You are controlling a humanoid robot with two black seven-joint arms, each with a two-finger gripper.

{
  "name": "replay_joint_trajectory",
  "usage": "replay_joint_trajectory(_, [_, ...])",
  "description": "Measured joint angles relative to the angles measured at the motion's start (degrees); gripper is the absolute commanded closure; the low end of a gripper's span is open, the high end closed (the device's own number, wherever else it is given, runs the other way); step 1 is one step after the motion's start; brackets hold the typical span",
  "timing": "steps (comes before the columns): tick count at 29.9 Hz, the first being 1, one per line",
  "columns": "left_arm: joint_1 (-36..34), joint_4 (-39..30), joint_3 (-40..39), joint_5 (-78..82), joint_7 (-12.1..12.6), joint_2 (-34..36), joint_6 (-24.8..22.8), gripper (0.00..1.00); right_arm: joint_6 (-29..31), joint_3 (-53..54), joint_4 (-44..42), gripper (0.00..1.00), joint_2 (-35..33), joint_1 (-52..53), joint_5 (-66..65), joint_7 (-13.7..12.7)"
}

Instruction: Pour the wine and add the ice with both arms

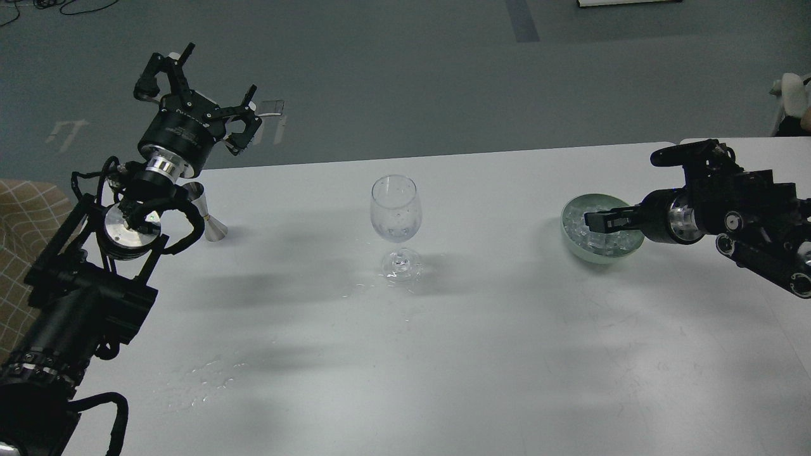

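A clear wine glass (pixel 395 212) stands upright mid-table, with a little barely visible wine (pixel 396 232) low in its bowl. A pale green bowl (pixel 597 256) at the right holds several ice cubes (pixel 578 225). My right gripper (pixel 592 221) reaches in from the right with its tip down among the ice. It is dark and seen side-on, so its fingers cannot be told apart. My left gripper (pixel 199 85) is open and empty, raised above the table's far left corner. A steel jigger (pixel 210 222) stands just below it.
Water drops lie on the white table (pixel 481 354) by the glass's foot (pixel 374 291) and near the front left (pixel 209 379). The table's far edge runs behind the glass. A checked cushion (pixel 25 209) shows at the far left.
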Motion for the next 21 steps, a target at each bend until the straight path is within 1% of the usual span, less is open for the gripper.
replay_joint_trajectory(4, [0.0, -0.17, -0.07, -0.1, 0.0, 0.14, 0.19, 0.02, 0.09, -0.14, 0.0, 0.47, 0.28, -0.05, -0.07, -0.56])
replay_joint_trajectory(6, [0.0, -0.19, -0.07, -0.1, 0.03, 0.18, 0.2, 0.02, 0.09, -0.15, 0.0, 0.5, 0.39, -0.05, -0.07, -0.69])
replay_joint_trajectory(11, [0.0, -0.19, -0.04, -0.14, 0.07, 0.19, 0.18, 0.02, 0.09, -0.23, 0.0, 0.51, 0.57, -0.17, -0.11, -0.82])
replay_joint_trajectory(14, [0.0, -0.19, -0.03, -0.18, 0.06, 0.19, 0.16, 0.02, 0.09, -0.24, -0.01, 0.55, 0.57, -0.26, -0.12, -0.86])
replay_joint_trajectory(16, [0.0, -0.19, -0.03, -0.19, 0.03, 0.19, 0.15, 0.02, 0.09, -0.25, -0.01, 0.55, 0.57, -0.3, -0.12, -0.87])
replay_joint_trajectory(21, [0.26, -0.2, -0.03, -0.18, 0.0, 0.44, 0.16, 0.02, 0.18, -0.25, -0.01, 0.63, 0.52, -0.31, -0.12, -0.87])
